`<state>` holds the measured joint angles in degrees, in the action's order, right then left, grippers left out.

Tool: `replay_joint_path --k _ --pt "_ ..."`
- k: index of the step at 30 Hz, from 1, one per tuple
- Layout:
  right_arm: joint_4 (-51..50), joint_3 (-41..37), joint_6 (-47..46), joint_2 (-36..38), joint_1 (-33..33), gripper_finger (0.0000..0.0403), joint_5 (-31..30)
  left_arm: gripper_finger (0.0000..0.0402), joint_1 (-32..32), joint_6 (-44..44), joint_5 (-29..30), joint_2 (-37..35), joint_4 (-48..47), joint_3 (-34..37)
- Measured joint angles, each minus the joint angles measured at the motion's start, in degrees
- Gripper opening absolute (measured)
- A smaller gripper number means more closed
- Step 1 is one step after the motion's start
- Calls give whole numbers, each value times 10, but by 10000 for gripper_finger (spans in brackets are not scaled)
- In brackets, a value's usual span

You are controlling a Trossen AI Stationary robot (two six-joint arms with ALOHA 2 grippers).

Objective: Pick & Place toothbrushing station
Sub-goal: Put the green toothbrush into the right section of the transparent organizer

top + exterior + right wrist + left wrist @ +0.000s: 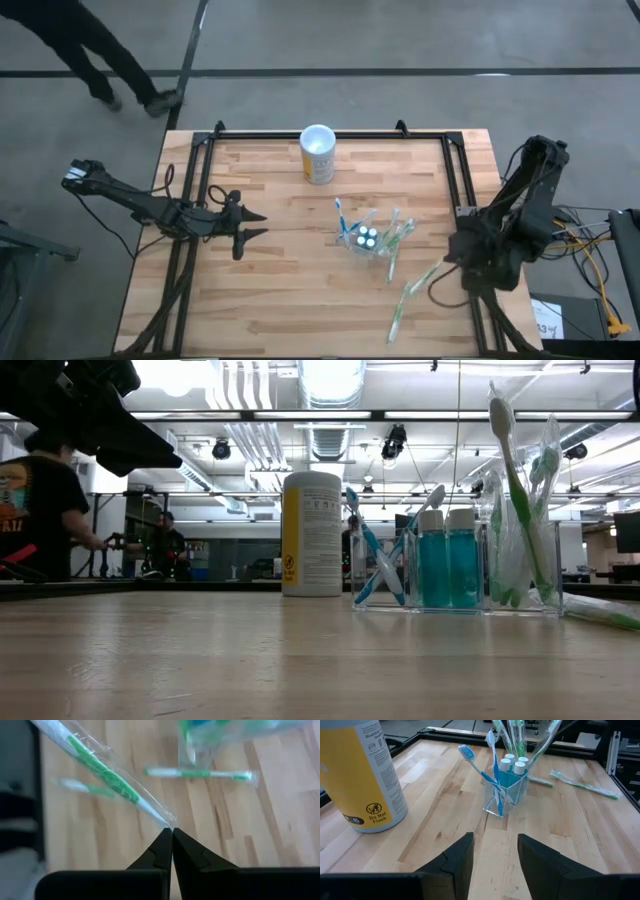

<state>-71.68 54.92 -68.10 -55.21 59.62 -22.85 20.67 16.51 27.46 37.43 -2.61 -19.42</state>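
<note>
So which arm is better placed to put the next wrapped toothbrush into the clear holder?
Right, probably. The right gripper is shut on the wrapper tip of a green toothbrush near the clear holder. The left gripper hangs open and empty, facing the holder.

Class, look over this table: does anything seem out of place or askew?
Yes. Two wrapped green toothbrushes lie loose on the wood beside the clear holder instead of standing in it. The right gripper is shut on the wrapper tip of another one, which juts up at a slant.
</note>
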Motion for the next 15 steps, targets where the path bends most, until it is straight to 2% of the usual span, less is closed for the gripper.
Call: replay_joint_path --k 7,15 --pt "13 19 -59 37 0 8 -81 157 0 0 0 0 0 0" --pt "66 19 3 32 0 8 -100 157 0 0 0 0 0 0"
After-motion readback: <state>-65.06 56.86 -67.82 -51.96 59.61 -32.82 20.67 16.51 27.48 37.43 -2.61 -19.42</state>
